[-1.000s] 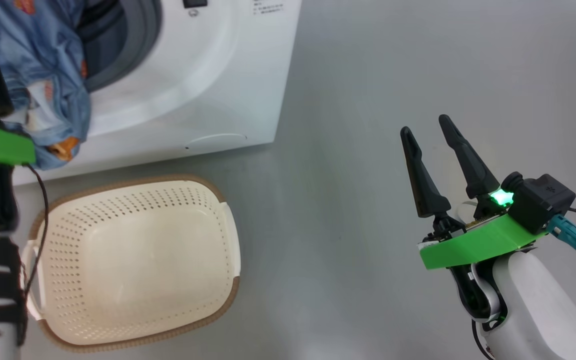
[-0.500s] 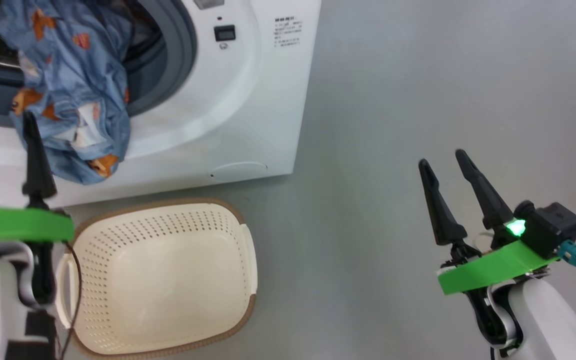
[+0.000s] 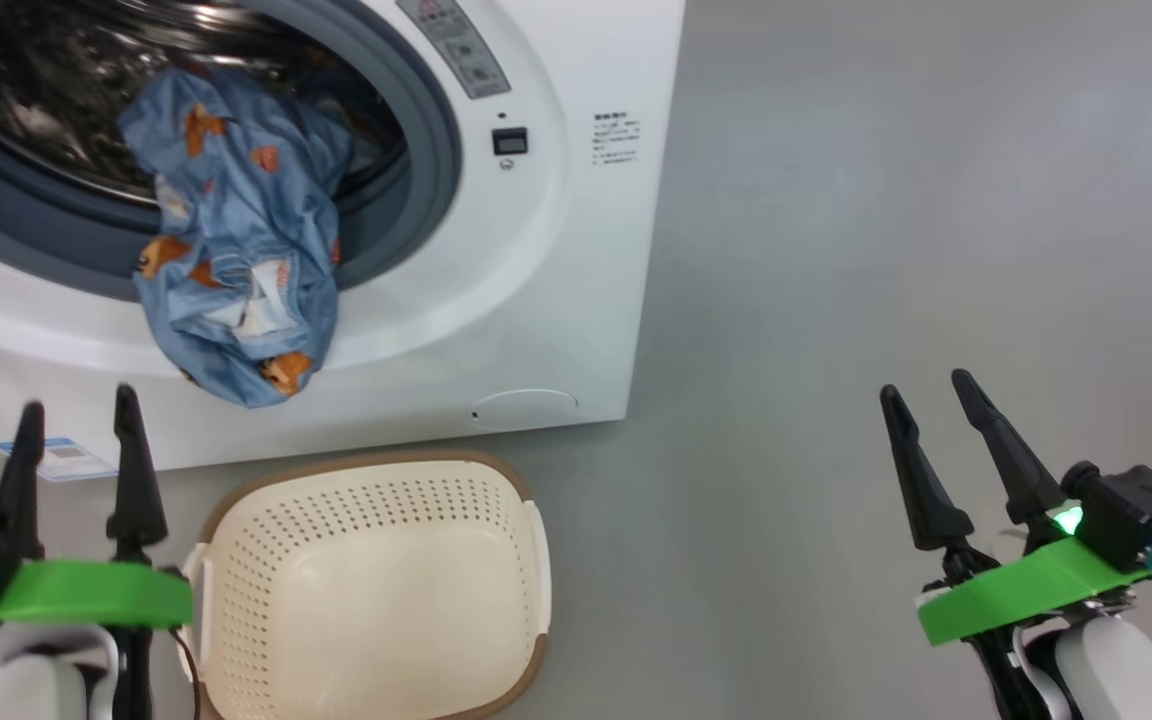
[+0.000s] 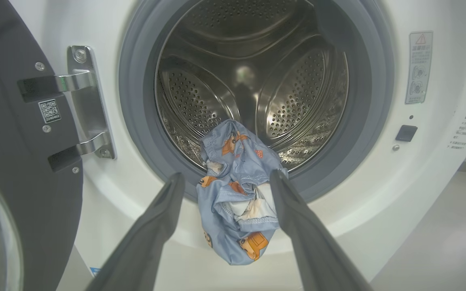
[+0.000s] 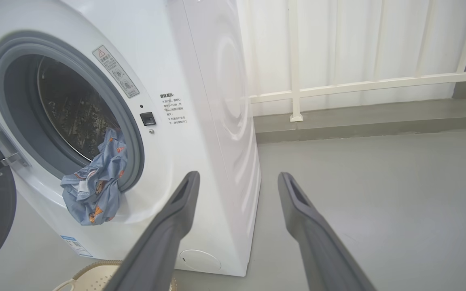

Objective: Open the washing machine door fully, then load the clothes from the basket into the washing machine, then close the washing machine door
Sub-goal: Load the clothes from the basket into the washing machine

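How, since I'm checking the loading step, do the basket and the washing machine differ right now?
The basket is small, cream plastic and open upward on the floor; the washing machine is big, white and opens to the front. The basket holds nothing; the washing machine has the clothes draped over its opening's lip, half out. Both have perforated walls inside.

The washing machine door [image 4: 22,182] runs off the left edge of the left wrist view, the basket [image 3: 376,505] is cut by the head view's bottom edge, and the small print [image 3: 616,138] on the washing machine [image 3: 576,300] is too tiny to read.
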{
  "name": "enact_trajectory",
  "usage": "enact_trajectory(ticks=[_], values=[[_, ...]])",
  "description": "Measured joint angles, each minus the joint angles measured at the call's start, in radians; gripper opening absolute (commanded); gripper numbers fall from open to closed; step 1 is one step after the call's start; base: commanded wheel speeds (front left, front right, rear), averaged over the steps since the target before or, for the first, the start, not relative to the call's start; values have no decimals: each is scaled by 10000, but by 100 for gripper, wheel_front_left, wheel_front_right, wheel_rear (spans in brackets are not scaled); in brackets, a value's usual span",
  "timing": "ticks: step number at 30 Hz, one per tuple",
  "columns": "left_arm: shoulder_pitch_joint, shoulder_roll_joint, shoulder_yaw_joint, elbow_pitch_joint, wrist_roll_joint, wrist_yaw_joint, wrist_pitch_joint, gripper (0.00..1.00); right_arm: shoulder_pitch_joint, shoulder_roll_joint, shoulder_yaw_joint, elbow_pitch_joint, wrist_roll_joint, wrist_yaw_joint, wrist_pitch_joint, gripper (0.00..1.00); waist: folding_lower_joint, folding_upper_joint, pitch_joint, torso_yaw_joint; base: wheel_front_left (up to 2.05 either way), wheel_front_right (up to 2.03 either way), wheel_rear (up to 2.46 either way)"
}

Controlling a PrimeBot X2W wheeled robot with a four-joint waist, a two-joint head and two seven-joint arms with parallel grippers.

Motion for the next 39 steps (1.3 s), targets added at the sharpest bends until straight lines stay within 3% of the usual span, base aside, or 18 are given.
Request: enact_trajectory(ticks=[25, 39], values=[[2810, -278, 631, -1781, 199, 0, 6, 100, 929, -169, -326, -96, 63, 0, 0, 100, 1, 0, -816, 455, 0, 0, 0], [3210, -403, 665, -2194, 268, 0, 8, 100, 948, -165, -353, -151, 63, 0, 0, 100, 1, 0, -803, 452, 0, 0, 0]])
